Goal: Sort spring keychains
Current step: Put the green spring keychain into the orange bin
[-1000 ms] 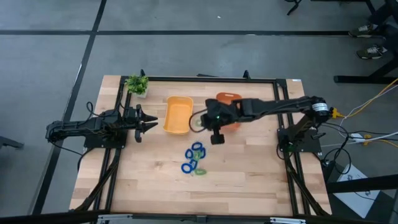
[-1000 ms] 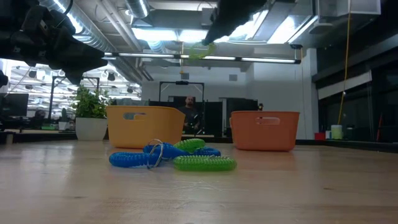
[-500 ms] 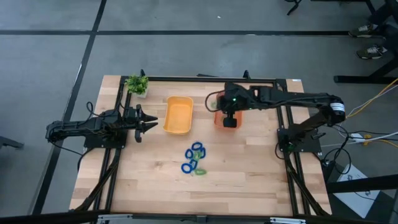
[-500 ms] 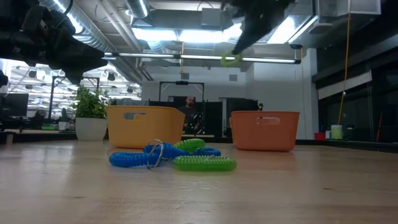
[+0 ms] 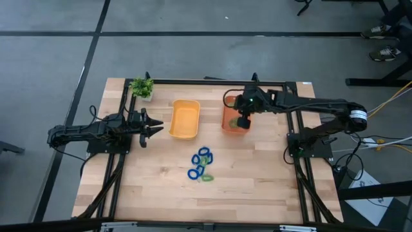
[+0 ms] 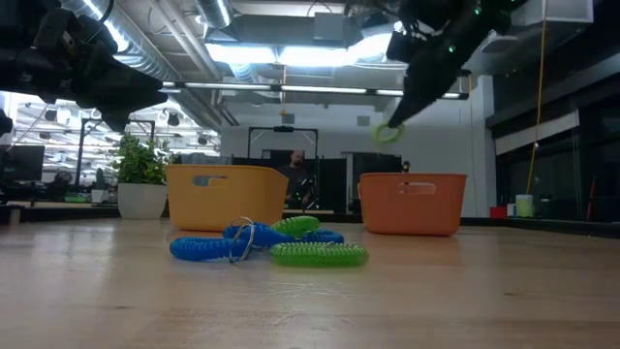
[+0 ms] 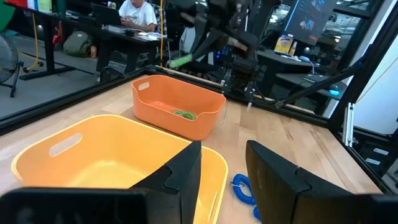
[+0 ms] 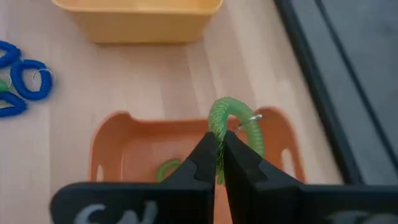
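Observation:
My right gripper [image 8: 219, 144] is shut on a green spring keychain [image 8: 233, 124] and hovers above the orange bin [image 5: 224, 105]. In the low view the loop [image 6: 387, 134] hangs over the bin [image 6: 412, 204]. Another green keychain [image 7: 183, 114] lies on the orange bin's floor. Several blue and green keychains [image 5: 202, 164] lie in a pile on the table, near of the bins [image 6: 271, 244]. My left gripper [image 7: 224, 149] is open and waits beside the yellow bin [image 5: 184, 118], at its left. My right gripper pinches the green keychain by one side of its coil [image 8: 219, 134] between the two fingers, slanting down from above. The loop is lifted clear and stands out past the fingertips over the orange bin.
The yellow bin [image 6: 226, 197] stands left of the orange one, with a gap of bare wood between them. A small potted plant [image 5: 141, 87] sits at the far left corner. A black frame edges the table. A person sits at a desk beyond the table [image 7: 138, 11].
My right gripper has carried the green keychain toward the table's right, from the gap beside the yellow bin to above the orange bin, and has come down somewhat. It has stayed shut on the loop. The pile and my left arm have kept still.

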